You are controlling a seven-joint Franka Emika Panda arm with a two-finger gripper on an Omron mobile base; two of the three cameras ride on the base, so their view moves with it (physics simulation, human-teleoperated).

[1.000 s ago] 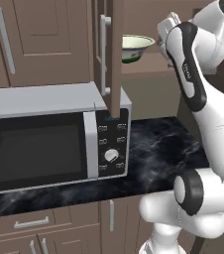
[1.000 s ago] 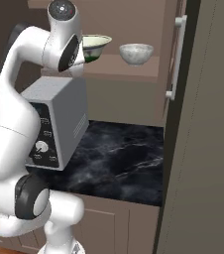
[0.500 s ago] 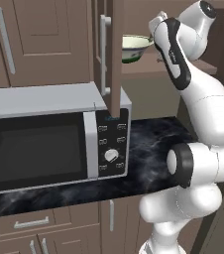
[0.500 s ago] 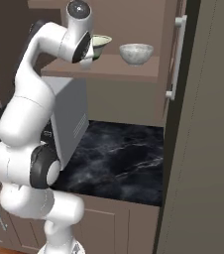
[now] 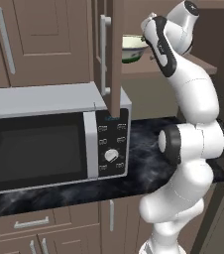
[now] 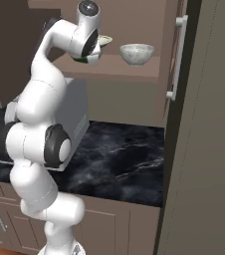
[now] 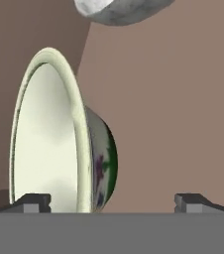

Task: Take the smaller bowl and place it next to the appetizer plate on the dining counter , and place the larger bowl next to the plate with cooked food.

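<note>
**Reach into the upper cabinet, both bowls on the shelf**

Left base view. The white arm rises from the lower right and bends up to an open wall cabinet above a silver microwave oven with a dark glass door (image 5: 54, 144), which stands on the black, white-veined marble table (image 5: 148, 149). The wide cream-white bowl with a green outer band (image 5: 133, 47) sits on the brown cabinet shelf (image 5: 203, 69), partly hidden by the hanging cabinet door (image 5: 115, 54) and by the arm's upper links just beside it.

Right base view. From this side the same green-banded bowl (image 6: 103, 40) shows as a sliver of rim behind the wrist. The small, pale grey-white mottled footed bowl (image 6: 136, 54) stands a little apart on the shelf, upright and untouched.

Hand view. The camera is rolled, so the larger bowl (image 7: 59, 144) appears on edge, cream interior facing left, green side to the right. The end effector (image 7: 114, 202) has its two dark fingertips (image 7: 32, 202) spread about as wide as they go, straddling the rim and holding nothing. The mottled bowl (image 7: 119, 10) lies at the upper edge.

Progress. Judged from these views, the task is at its start: neither bowl has left the shelf, no grasp is closed, and both deliveries remain.
</note>
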